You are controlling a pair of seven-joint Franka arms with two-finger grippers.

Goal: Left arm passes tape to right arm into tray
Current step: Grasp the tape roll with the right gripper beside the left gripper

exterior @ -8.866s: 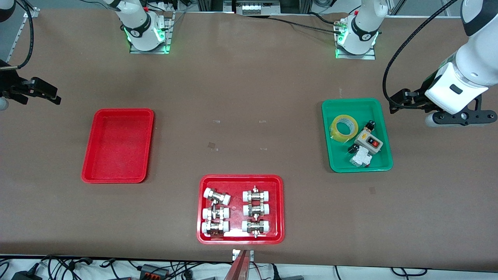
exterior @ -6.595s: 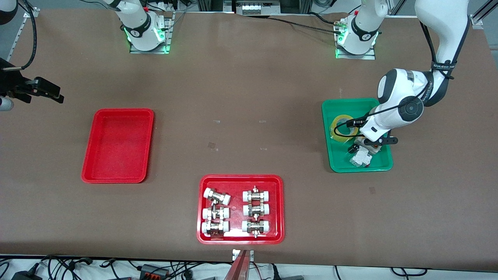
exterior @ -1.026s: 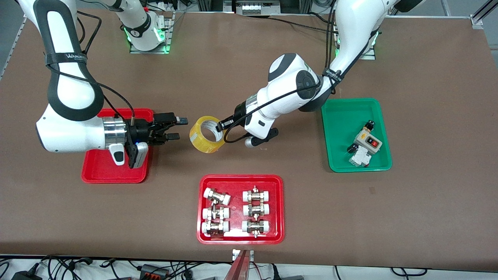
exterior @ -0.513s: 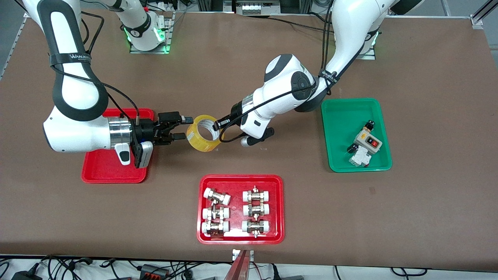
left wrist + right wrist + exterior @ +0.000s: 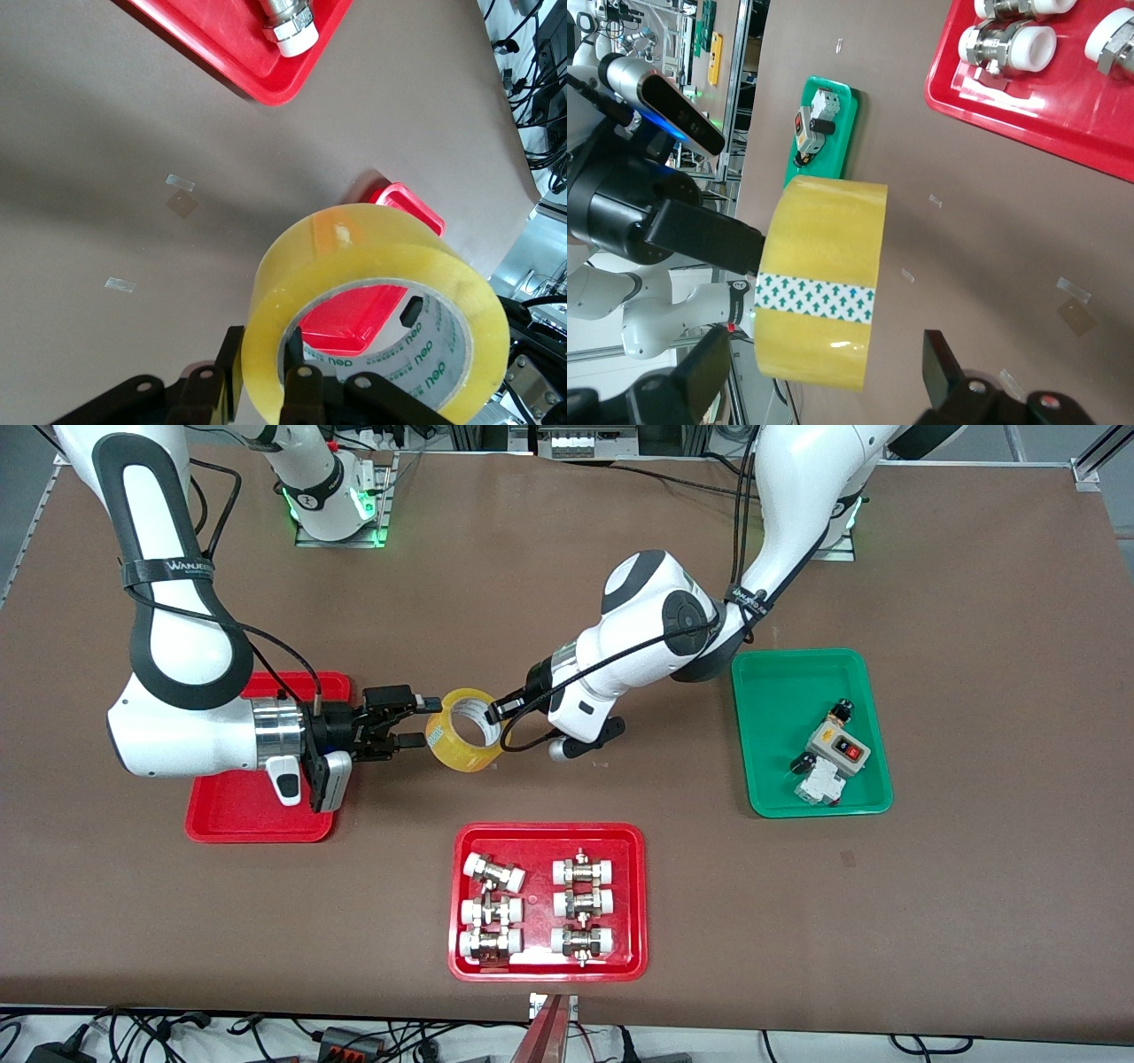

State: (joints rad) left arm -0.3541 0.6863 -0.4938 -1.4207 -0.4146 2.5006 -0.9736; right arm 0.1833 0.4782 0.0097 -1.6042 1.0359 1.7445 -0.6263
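Tape (image 5: 462, 730) in air over the tabletop (image 5: 567, 602) by the tray (image 5: 232, 815). Left tool (image 5: 499, 710) clamped on its rim. Right tool (image 5: 423, 721) wide open, 2 fingers flanking the roll, no grip.

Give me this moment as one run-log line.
phase: handover | left gripper: shut on tape, over table | right gripper: open around tape | red tray: holds no tape

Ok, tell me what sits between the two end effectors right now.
Only the tape, held in the air: the left end effector is shut on its wall, the right end effector straddles it, fingers open. Front view shows this.
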